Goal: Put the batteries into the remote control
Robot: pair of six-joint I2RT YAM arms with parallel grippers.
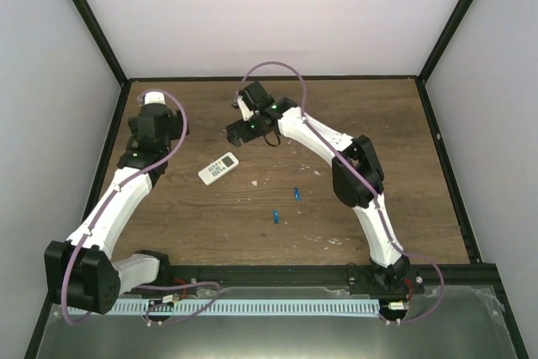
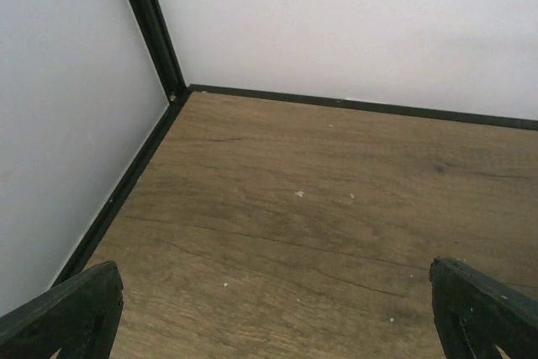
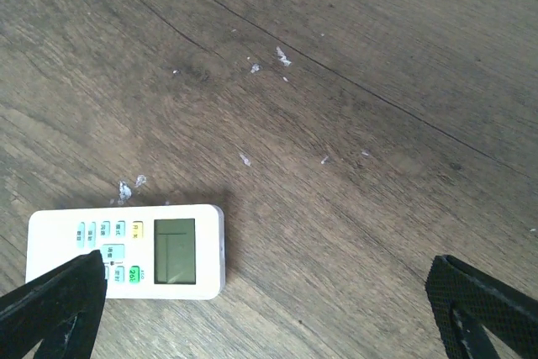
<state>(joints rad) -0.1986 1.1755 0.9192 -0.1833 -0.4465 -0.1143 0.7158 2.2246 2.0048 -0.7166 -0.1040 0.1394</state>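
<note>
Three sides of the wooden bench are walled in, so room is tightest at the far-left corner. The left end effector hangs there with its fingers spread wide and nothing between them, the left wall close beside it. The right end effector is equally wide and empty, poised over the remote control, which lies flat and face-up left of centre. It looks like light, stiff plastic, smooth enough to skid. I'd pinch it across its long edges, and it likely needs turning over to reach the battery bay. The batteries lie apart from each other on bare wood, nearer than the remote and to its right. Tiny, hard and round, they will probably roll, so grip them across the barrel. Open bench lies all around them.
</note>
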